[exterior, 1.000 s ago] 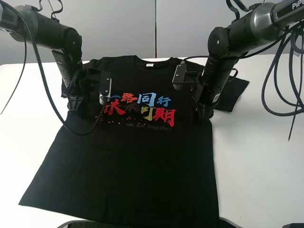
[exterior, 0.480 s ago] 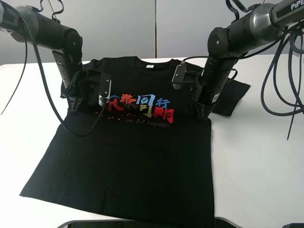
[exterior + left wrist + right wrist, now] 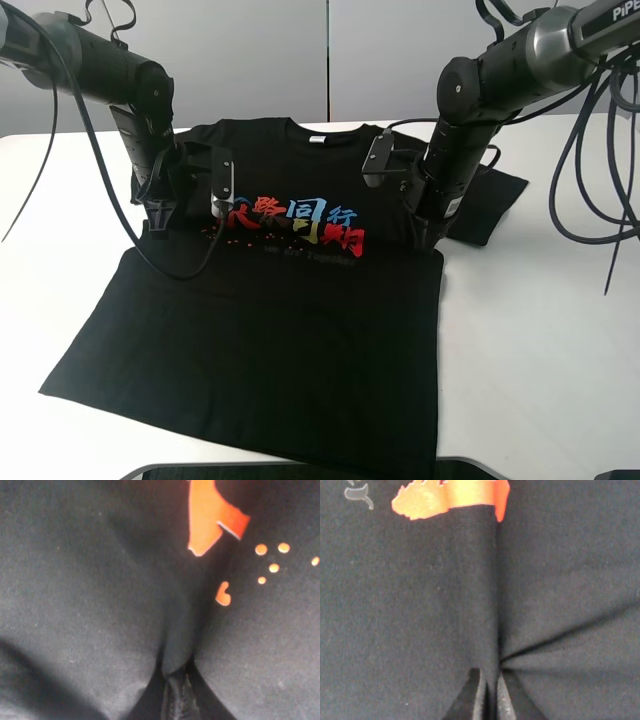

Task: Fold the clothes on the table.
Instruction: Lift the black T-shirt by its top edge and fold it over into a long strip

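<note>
Folding step: first fold being started, both chest sides pinched; a joint lift is judged next.
Left tool (image 3: 175, 687): narrowed onto a pinched ridge of T-shirt (image 3: 270, 340).
Right tool (image 3: 490, 690): nearly closed, a cloth pleat held.
T-shirt: spread flat, centre of frame.
Counter (image 3: 540, 330): white, beneath.

The right gripper (image 3: 488, 686) pinches a raised crease of the black T-shirt (image 3: 395, 620), jaws almost together. From the tips the crease runs toward twelve o'clock, reaching an orange-red print (image 3: 450, 497). Small grey lettering (image 3: 359, 494) sits near eleven o'clock.
</note>
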You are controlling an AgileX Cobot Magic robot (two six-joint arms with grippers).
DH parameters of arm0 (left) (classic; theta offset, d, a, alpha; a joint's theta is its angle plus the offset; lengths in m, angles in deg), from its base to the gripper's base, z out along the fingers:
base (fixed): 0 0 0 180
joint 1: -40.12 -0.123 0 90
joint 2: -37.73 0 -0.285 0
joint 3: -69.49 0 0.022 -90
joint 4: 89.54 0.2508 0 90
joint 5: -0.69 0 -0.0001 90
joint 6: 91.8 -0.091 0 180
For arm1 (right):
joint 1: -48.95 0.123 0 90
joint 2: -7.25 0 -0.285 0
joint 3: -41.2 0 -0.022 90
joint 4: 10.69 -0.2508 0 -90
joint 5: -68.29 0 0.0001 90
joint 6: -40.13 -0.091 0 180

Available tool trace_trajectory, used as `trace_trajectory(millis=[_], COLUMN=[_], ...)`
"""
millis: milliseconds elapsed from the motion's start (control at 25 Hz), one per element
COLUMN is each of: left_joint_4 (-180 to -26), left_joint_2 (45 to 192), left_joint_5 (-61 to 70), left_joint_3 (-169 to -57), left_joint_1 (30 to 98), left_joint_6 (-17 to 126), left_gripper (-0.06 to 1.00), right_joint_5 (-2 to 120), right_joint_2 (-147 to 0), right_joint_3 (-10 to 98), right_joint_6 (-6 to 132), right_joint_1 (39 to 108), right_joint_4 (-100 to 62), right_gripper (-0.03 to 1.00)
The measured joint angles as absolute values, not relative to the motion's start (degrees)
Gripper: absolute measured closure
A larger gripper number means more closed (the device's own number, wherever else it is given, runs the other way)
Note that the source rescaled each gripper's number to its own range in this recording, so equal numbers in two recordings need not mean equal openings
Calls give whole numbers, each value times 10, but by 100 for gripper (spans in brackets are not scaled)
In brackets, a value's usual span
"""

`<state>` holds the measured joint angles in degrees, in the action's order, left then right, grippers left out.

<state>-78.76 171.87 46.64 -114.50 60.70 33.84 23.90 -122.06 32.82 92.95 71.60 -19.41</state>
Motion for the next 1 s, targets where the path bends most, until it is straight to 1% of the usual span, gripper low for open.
trace_trajectory(millis=[280,480,560,720,880,1000], left_joint_4=[-788,-783,-781,-770,-740,-694], left_joint_2=[1666,1579,1551,1519,1518,1518], left_joint_5=[434,375,340,289,262,265], left_joint_3=[-1140,-1140,-1140,-1156,-1189,-1216], left_joint_1=[607,607,607,607,609,623], left_joint_6=[342,357,357,379,448,500], left_gripper=[94,94,94,94,94,94], right_joint_5=[223,231,251,317,338,334], right_joint_2=[-1174,-1069,-1028,-965,-957,-957], right_joint_3=[312,312,311,318,374,424], right_joint_6=[898,883,864,793,683,641], right_joint_1=[717,717,717,717,717,717], right_joint_4=[-204,-184,-151,-33,119,172], right_gripper=[94,94,94,94,94,94])
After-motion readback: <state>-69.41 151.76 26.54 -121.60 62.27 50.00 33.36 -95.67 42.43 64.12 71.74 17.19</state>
